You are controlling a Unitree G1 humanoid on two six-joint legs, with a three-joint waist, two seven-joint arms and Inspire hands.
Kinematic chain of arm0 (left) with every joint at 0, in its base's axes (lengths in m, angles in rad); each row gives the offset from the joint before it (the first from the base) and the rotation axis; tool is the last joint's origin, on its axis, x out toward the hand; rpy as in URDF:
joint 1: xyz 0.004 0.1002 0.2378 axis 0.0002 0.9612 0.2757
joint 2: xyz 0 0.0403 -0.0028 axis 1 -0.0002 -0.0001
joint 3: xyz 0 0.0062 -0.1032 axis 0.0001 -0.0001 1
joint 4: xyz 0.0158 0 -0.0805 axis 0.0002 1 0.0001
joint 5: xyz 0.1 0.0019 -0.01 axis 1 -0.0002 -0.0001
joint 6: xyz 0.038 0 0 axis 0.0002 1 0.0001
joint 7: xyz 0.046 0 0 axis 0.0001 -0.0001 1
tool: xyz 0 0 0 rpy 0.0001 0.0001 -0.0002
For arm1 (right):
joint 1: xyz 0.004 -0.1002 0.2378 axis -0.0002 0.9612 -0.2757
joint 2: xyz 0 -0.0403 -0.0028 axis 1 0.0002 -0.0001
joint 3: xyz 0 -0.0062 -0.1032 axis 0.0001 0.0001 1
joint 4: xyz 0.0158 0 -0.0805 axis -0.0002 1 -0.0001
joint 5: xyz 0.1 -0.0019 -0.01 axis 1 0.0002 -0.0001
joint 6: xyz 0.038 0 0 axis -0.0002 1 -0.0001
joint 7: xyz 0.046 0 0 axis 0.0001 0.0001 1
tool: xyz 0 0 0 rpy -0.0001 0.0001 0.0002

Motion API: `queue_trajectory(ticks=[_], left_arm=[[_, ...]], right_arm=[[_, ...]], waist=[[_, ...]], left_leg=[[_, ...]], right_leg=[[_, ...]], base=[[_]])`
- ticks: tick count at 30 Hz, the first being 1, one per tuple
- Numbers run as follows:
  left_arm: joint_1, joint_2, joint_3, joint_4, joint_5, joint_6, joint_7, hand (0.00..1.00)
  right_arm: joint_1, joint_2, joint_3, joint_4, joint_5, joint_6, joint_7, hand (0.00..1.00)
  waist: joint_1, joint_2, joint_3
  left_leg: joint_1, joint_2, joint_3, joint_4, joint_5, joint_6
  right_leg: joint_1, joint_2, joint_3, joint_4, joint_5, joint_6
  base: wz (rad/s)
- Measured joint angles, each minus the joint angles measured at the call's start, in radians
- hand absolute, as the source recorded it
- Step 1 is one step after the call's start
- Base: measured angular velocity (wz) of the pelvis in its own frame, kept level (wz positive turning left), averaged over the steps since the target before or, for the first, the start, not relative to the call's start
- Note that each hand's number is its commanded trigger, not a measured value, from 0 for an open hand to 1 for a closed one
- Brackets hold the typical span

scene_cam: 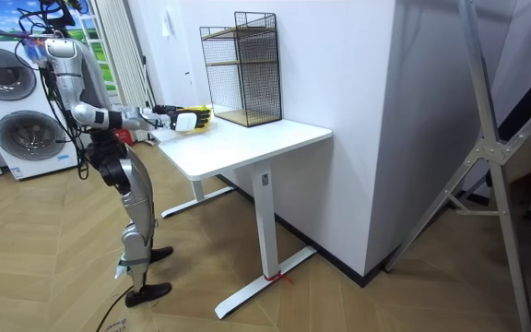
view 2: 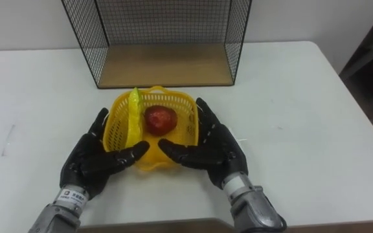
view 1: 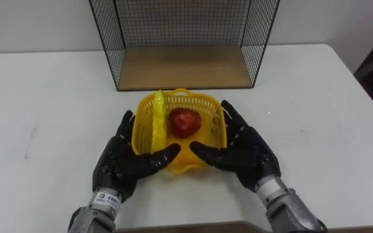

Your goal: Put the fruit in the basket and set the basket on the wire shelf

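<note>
The yellow basket (view 1: 193, 97) is over the white tabletop (view 1: 44, 97), just in front of the wire shelf (view 1: 183, 68). A red fruit (view 1: 184, 122) and a long yellow-green one (view 1: 158, 120) are already inside. The robot's left hand (view 1: 122, 162) and right hand (view 1: 248, 152) sandwich it, fingers straight along the side walls and thumbs angled in against the front. Honestly can't tell if it's lifted or resting.

wire shelf (view 1: 183, 68) top cut off, basket (view 1: 188, 97) sides partly hidden
</note>
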Motion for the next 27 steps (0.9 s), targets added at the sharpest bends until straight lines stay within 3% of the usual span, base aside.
queue_trajectory(ticks=[7,15,27], left_arm=[[-0.011,-0.001,-0.028,-0.002,0.0,0.0,0.005,0.0],[-0.092,-0.003,-0.045,-0.049,0.0,-0.022,0.042,0.0],[-0.093,-0.011,-0.045,-0.102,0.0,-0.061,0.044,0.0]], right_arm=[[-0.027,0.001,0.001,0.0,-0.008,-0.031,-0.017,0.0],[-0.083,0.002,0.0,-0.019,-0.003,-0.088,-0.061,0.0],[-0.098,0.028,0.001,-0.048,0.0,-0.141,-0.072,0.0]], waist=[[-0.007,-0.001,-0.0008],[-0.007,-0.005,-0.0033],[-0.008,-0.007,-0.0048]], left_leg=[[0.001,0.002,0.0,0.003,0.0,0.0],[0.001,0.004,0.001,0.006,0.0,0.0],[0.001,0.013,0.002,0.016,-0.001,-0.002]], right_leg=[[0.0,0.002,0.001,0.001,0.0,0.0],[0.001,0.003,0.003,0.001,0.0,-0.001],[0.004,0.009,0.002,0.0,0.004,-0.007]], base=[[0.0],[0.0],[0.0]])
